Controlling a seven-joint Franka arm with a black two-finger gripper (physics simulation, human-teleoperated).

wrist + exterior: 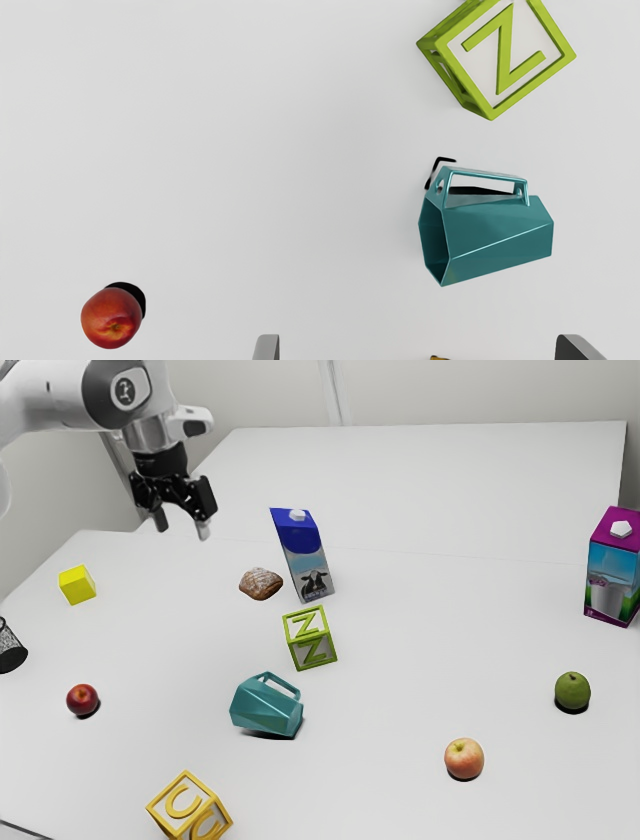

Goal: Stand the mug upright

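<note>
My gripper [183, 530] hangs high over the table toward the exterior view's upper left, well apart from the mug. The teal faceted mug [266, 707] lies on its side on the table, its handle facing the green Z block. In the wrist view the mug [495, 230] shows its dark open mouth at one end. My gripper [417, 350] is open there, its two fingertips wide apart with nothing between them.
The green Z block [310, 638] stands close to the mug, with a milk carton [304, 558] and a bread roll [261, 584] behind. A yellow C block [189, 810], a red fruit [82, 700] and a peach-coloured apple [464, 758] lie around it.
</note>
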